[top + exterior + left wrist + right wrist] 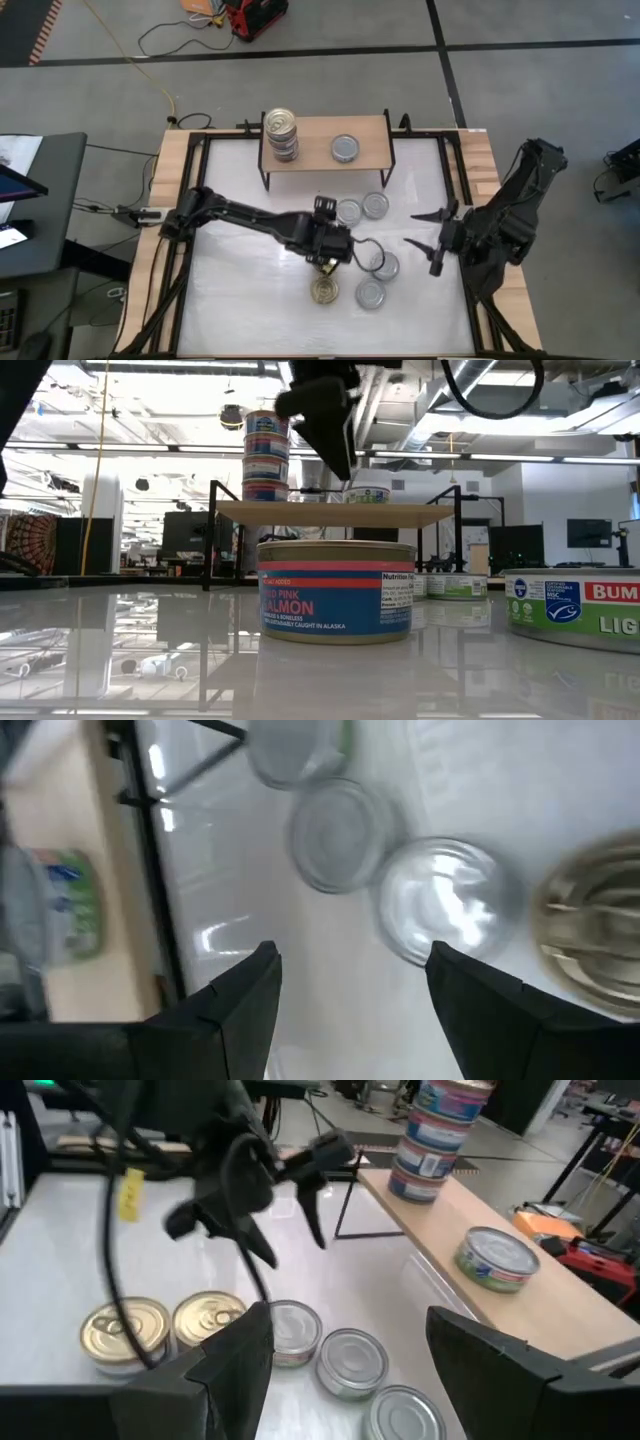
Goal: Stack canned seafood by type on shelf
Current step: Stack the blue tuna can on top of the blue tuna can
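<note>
**A:** ok so where's everything sitting? The shelf point(325, 140) is at the back of the white surface point(240, 300), with a stack of salmon tins point(281, 134) on its left end and one silver-lidded tin point(345, 148) lying alone further right on the board.

**B:** yep, and the rest is loose down front. Two silver tins point(362, 208) sit side by side just in front of the shelf, two more point(377, 280) are nearer the front edge, and a gold-lidded tin point(324, 291) is just left of those.

**A:** what about the arms?

**B:** left end effector point(335, 255) is stretched out over the middle, hanging over the surface behind the gold tin, fingers spread wide and nothing between them. In its wrist view you can see bare surface between the two fingers.

**A:** and the right one?

**B:** right end effector point(432, 240) is off to the right side of the surface, also spread wide and empty, pointing at the loose tins but well apart from them.
</note>
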`<action>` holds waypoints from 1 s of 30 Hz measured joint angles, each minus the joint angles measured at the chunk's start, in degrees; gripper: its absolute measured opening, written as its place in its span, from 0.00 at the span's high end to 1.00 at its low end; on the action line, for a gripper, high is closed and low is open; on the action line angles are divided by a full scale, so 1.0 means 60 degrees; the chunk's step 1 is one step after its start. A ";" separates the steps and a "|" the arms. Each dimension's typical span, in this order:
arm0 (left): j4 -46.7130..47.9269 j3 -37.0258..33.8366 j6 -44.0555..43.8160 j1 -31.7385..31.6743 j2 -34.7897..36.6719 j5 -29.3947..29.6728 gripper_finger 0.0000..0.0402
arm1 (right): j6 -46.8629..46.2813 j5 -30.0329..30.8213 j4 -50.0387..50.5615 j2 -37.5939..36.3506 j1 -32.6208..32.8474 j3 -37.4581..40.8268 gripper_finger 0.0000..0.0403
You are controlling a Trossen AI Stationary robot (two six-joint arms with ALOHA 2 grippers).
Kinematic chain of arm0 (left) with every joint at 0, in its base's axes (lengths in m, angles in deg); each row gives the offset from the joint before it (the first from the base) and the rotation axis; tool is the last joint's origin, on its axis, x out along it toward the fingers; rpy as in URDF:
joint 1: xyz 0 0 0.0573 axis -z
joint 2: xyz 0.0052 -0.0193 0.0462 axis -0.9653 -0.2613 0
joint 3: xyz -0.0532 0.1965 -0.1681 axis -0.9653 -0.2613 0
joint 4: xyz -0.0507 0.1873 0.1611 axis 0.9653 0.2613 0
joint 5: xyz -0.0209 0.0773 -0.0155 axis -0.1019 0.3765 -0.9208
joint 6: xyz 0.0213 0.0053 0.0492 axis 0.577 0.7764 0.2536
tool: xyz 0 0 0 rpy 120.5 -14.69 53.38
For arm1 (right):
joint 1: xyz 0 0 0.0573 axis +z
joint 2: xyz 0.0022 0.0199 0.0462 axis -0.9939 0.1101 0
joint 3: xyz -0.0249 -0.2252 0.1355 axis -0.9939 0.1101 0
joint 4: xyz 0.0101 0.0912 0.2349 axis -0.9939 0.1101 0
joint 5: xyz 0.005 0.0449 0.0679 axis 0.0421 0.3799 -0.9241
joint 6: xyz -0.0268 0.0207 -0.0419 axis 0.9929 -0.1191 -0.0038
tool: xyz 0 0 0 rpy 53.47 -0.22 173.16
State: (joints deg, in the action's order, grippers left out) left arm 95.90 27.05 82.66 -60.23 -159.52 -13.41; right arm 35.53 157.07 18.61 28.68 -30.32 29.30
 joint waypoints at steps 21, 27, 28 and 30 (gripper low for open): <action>-0.2854 -0.1191 -0.4985 0.2953 -0.0022 -0.1303 0.40 | 0.0102 0.0238 -0.1295 0.1181 -0.0203 0.0106 0.28; -0.4402 -0.2652 -0.5883 0.3105 -0.0025 -0.0631 0.40 | 0.0063 0.0215 -0.2061 0.1212 -0.0067 0.0106 0.28; -0.4668 -0.2815 -0.5980 0.3100 -0.0025 -0.0606 0.40 | 0.0063 0.0212 -0.2178 0.1224 -0.0035 0.0106 0.28; -0.5275 -0.3250 -0.6067 0.3101 -0.0015 -0.0596 0.40 | 0.0105 0.0220 -0.2485 0.1330 0.0016 0.0105 0.28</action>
State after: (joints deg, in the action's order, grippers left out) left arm 64.25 7.56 46.25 -41.62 -159.61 -16.99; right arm 36.16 158.38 3.71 36.67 -30.22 29.93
